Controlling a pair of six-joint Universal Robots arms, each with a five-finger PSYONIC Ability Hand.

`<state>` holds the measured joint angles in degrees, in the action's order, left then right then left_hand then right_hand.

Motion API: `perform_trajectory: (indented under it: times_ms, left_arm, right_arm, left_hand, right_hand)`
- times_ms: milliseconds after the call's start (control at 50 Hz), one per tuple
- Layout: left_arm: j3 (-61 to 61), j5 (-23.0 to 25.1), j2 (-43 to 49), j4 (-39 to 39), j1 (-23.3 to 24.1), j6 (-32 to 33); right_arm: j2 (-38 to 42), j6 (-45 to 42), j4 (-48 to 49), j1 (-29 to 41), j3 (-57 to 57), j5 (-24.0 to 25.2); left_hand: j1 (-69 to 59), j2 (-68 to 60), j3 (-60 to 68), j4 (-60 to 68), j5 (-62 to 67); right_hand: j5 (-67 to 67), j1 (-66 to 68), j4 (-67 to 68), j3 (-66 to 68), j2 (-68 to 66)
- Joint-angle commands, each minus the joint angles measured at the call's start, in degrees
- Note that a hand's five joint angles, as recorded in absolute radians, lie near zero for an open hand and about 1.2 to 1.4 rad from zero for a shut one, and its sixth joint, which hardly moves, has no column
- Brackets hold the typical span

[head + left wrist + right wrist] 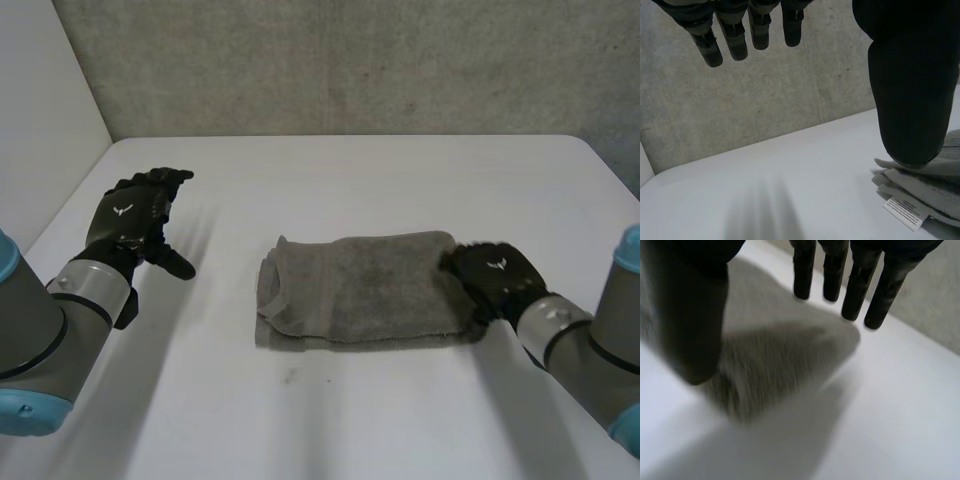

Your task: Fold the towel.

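At towel (360, 290) right edge: right hand (495, 272) fingers straight, empty | left hand (128, 215) fingers spread, empty

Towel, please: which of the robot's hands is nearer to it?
Right. The right hand is at the towel's right end; the left hand is well apart over the table to its left.

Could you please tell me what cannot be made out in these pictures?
Right edge of the towel: head view, under the right hand.
Text on the label: left wrist view, too small to read.
Most of the towel: left wrist view, behind the left hand and cut by the edge.
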<state>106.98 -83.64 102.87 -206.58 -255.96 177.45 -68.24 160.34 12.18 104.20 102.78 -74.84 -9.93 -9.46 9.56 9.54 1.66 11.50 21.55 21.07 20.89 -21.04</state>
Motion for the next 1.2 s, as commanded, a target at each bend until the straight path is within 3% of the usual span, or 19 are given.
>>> perform_trajectory:
  times_ms: [20,40,80,120,260,300,360,520,660,680,700,720,740,780,860,960,1100,1200]
  left_arm:
    - [0.2,0.1,0.1,-0.2,0.2,0.0]
    - [0.2,0.1,0.1,-0.2,0.2,0.0]
    - [0.2,0.0,0.1,-0.2,0.2,0.0]
    - [0.3,0.0,0.1,-0.2,0.2,0.0]
    - [0.3,0.0,-0.3,-0.1,0.2,0.0]
    - [0.3,0.0,-0.4,-0.1,0.2,0.0]
    - [0.3,0.0,-0.3,-0.1,0.3,0.0]
    - [0.3,-0.1,-0.7,-0.1,0.1,0.0]
    - [0.5,-0.1,-0.7,-0.1,0.1,0.0]
    - [0.8,0.0,-0.7,-0.1,0.1,0.0]
    - [0.8,0.0,-0.7,-0.1,0.1,0.0]
    - [1.0,0.1,-0.7,-0.1,0.1,0.1]
    - [1.0,0.1,-0.7,-0.2,0.2,0.1]
    - [1.0,0.1,-0.7,-0.1,0.2,0.1]
    - [1.0,0.1,-0.6,-0.1,0.3,0.1]
    - [1.0,0.1,-0.6,-0.1,0.3,0.1]
    - [1.0,0.1,-0.6,-0.1,0.3,0.1]
    - [1.1,0.1,-0.1,-0.2,0.5,0.1]
  right_arm:
    - [4.3,-7.1,5.3,-4.2,3.9,2.0]
    - [4.3,-7.1,5.3,-4.2,3.9,2.0]
    - [5.5,-7.3,5.7,-4.2,2.6,1.6]
    - [5.1,-7.2,6.0,-3.9,1.9,1.3]
    - [1.7,-6.2,6.1,-1.4,-4.1,-0.5]
    - [1.3,-3.9,5.1,5.5,-9.9,-1.1]
    - [1.9,-2.8,3.7,8.7,-12.9,-1.3]
    - [15.7,-2.4,-7.3,27.2,-34.0,-0.7]
    - [24.6,-2.1,-15.7,31.5,-44.5,-2.4]
    - [24.4,-1.7,-17.4,31.2,-45.2,-4.2]
    - [24.4,-1.7,-17.5,31.1,-45.2,-4.3]
    - [23.6,-1.4,-18.2,30.5,-44.6,-6.5]
    - [23.6,-1.3,-18.2,30.5,-44.6,-6.5]
    - [17.9,0.7,-16.4,27.6,-39.7,-11.6]
    - [11.0,2.3,-12.6,22.2,-31.7,-12.3]
    - [0.9,2.7,-5.0,11.6,-13.1,-8.0]
    - [-0.8,2.3,-2.3,3.6,-1.4,-3.6]
    - [-0.1,1.8,5.6,-0.4,4.5,-1.5]
  left_hand:
    - [-0.1,-0.5,0.4,0.5,-1.7]
    - [-0.1,-0.5,0.4,0.5,-1.7]
    - [-0.1,-0.5,0.4,0.5,-1.7]
    - [-0.1,-0.5,0.4,0.5,-1.7]
    - [-0.1,-0.5,0.4,0.5,-1.7]
    - [-0.1,-0.5,0.4,0.5,-1.7]
    - [-0.1,-0.5,0.4,0.5,-1.7]
    - [-0.1,-0.5,0.4,0.5,-1.7]
    - [-0.1,-0.5,0.4,0.5,-1.7]
    - [-0.1,-0.5,0.4,0.5,-1.7]
    - [-0.1,-0.5,0.4,0.5,-1.7]
    - [-0.1,-0.5,0.4,0.5,-1.7]
    - [-0.1,-0.5,0.4,0.5,-1.7]
    - [-0.1,-0.5,0.4,0.5,-1.7]
    - [-0.1,-0.5,0.4,0.5,-1.7]
    - [-0.1,-0.5,0.4,0.5,-1.7]
    - [-0.1,-0.5,0.4,0.5,-1.7]
    - [-0.1,-0.5,0.4,0.5,-1.7]
  right_hand:
    - [23.7,23.6,24.1,24.3,-24.1]
    - [23.7,23.7,24.2,24.4,-24.2]
    - [55.5,55.5,56.0,56.1,-56.0]
    - [58.5,58.4,58.9,59.1,-58.9]
    - [58.5,58.5,58.9,59.1,-59.0]
    - [58.5,58.5,58.9,59.1,-59.0]
    - [58.5,58.5,58.9,59.1,-59.0]
    - [58.5,58.5,58.9,59.1,-59.0]
    - [58.5,58.5,58.9,59.1,-59.0]
    - [29.9,29.9,30.3,30.5,-30.4]
    - [29.6,29.6,30.1,30.2,-30.1]
    - [0.8,0.8,1.3,1.4,-1.3]
    - [0.5,0.5,1.0,1.1,-1.0]
    - [-7.0,-7.1,-6.6,-6.4,6.6]
    - [-6.5,-6.6,-6.1,-5.9,6.1]
    - [-0.7,-0.7,-0.2,-0.1,0.2]
    - [11.0,10.9,11.4,11.6,-11.4]
    - [25.0,25.0,25.5,25.7,-25.5]
